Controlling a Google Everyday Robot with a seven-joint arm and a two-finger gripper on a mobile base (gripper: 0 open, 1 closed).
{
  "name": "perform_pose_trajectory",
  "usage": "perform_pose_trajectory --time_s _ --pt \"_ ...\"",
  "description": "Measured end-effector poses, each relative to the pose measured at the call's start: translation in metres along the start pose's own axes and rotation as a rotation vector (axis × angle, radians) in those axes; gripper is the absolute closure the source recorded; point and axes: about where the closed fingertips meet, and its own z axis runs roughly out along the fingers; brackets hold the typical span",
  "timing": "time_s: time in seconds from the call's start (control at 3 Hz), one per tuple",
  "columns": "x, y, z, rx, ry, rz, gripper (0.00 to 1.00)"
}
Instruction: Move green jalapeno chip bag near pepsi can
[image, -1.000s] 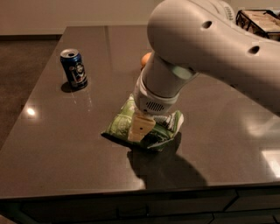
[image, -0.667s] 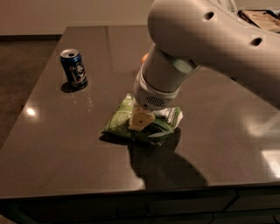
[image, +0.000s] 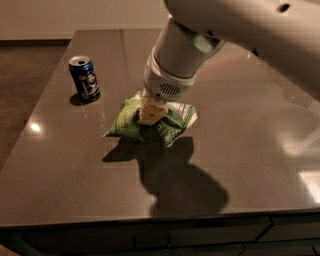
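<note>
Surface (image: 75, 170): dark grey-brown, glossy, with pale light reflections noted at the left edge and on the right side. Two items are recorded on or above it. The pepsi can (image: 84, 78) is stood upright toward the left rear. The green jalapeno chip bag (image: 170, 125) is seen crumpled near the middle, to the right of the can and apart from it. The gripper (image: 150, 116) is holding the bag above the surface. A broad dark shadow is cast on the surface in front of the bag.
</note>
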Motion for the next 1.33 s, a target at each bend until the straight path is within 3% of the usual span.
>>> perform_pose_trajectory --time_s 0.67,1.0,1.33 --pt "-0.034 -0.056 0.014 -0.010 -0.011 0.022 1.00" --pt "-0.054 -0.072 0.030 -0.020 -0.023 0.036 1.00" --pt "-0.076 -0.078 0.038 -0.017 -0.041 0.043 0.82"
